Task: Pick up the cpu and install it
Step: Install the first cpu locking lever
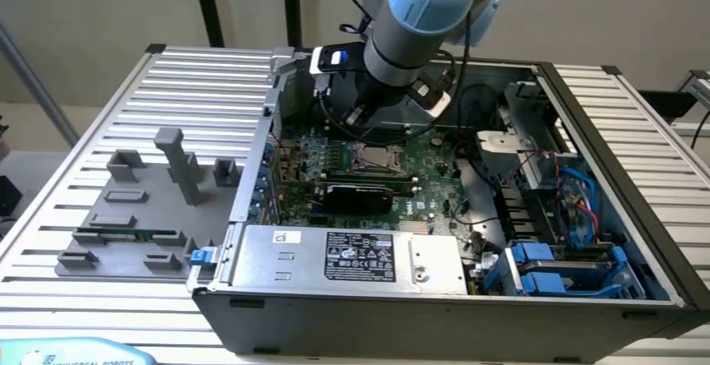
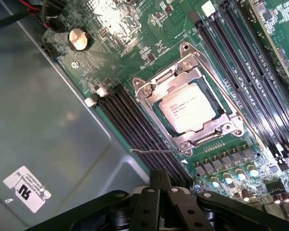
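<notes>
The cpu lies flat in the socket on the green motherboard, its silvery top with printed text facing up. The metal socket frame surrounds it, and a thin lever lies beside the frame. My gripper hangs above the board a little to one side of the socket, its black fingers pressed together with nothing between them. In the exterior view the cpu sits mid-board inside the open computer case, and the arm's wrist is right above it.
Black memory slots run along both sides of the socket. A silver power supply fills the case front, and blue drive bays sit at the exterior view's right. Grey fixture blocks and a green memory stick lie on the table at the exterior view's left.
</notes>
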Robot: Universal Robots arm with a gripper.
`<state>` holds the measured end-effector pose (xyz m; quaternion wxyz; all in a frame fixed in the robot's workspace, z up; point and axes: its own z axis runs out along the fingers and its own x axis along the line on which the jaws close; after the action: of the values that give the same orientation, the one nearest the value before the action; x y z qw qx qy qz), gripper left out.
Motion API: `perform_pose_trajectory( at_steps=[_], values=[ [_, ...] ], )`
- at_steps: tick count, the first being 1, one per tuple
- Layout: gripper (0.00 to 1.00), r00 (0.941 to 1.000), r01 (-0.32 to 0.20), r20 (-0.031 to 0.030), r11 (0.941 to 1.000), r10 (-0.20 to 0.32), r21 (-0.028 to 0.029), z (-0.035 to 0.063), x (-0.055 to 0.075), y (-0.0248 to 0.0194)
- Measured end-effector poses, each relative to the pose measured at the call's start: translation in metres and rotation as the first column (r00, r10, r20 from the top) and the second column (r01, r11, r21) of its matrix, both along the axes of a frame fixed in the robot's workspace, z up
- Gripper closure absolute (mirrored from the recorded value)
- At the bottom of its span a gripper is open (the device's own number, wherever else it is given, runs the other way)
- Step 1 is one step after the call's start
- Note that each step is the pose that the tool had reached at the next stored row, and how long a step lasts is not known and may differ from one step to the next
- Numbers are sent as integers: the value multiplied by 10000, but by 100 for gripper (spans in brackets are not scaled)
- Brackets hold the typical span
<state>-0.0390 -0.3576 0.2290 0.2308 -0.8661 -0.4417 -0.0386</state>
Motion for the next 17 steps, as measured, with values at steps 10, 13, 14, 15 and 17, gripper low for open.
perform_pose_trajectory(
  at_steps=[10,13,14,15,17],
  values=[
    [89,10000,-69,-4,10000,69,2,-173,-1,3],
    [89,9999,-130,-15,9999,130,-1,-205,0,16],
    [89,9999,-156,-21,9999,156,-6,-215,-1,24],
    [89,9998,-179,-25,9998,179,-9,-225,-1,32],
    [89,9998,-220,-34,9998,220,-16,-244,-1,51]
  ],
)
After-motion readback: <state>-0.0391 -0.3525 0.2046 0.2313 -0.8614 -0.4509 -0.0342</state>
